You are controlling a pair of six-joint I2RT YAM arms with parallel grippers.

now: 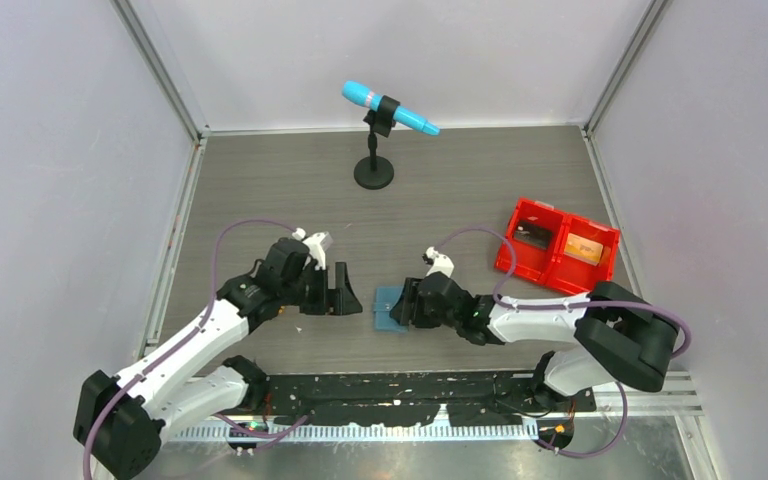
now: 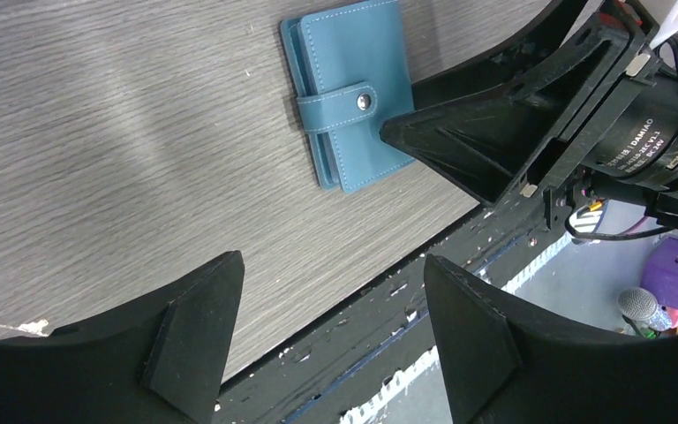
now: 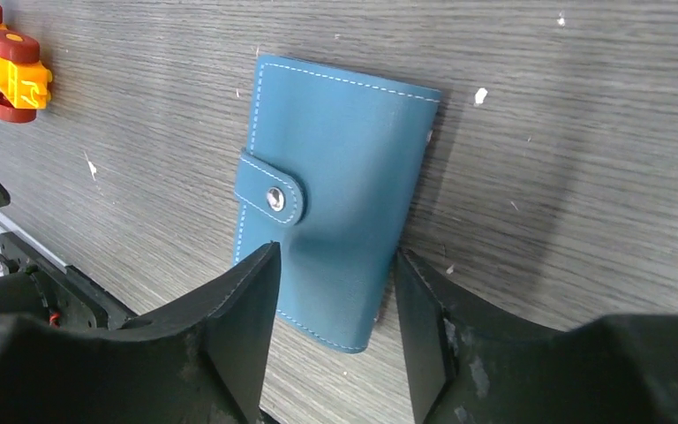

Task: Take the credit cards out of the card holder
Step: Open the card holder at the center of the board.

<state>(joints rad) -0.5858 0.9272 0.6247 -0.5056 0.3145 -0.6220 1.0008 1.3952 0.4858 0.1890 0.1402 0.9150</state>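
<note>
Grey wood-grain counter [image 1: 460, 170], and the job's barely begun: the card holder [image 3: 335, 177] lies flat at near centre, strap snapped shut, no card showing. Right fingers [image 3: 238, 327] are spread over its near end, gripping nothing. Left fingers [image 2: 194, 327] are wide and empty just left. Red bin [image 1: 535, 270] sits right and the microphone [image 1: 390, 108] far, both well clear. I'd say only the snap is in the way.

From the black base rail [image 1: 390, 405] up, I see the left arm [image 1: 195, 340] and right arm [image 1: 535, 318] alike: white shells, black joints, a purple cable [image 1: 243, 224] off each. Farthest from that rail, the left gripper [image 2: 331, 265] and right gripper [image 3: 335, 256] have black wedge fingers [image 2: 185, 344]; white DAMIAO lettering [image 2: 640, 146] marks the right wrist motor [image 2: 671, 115].
</note>
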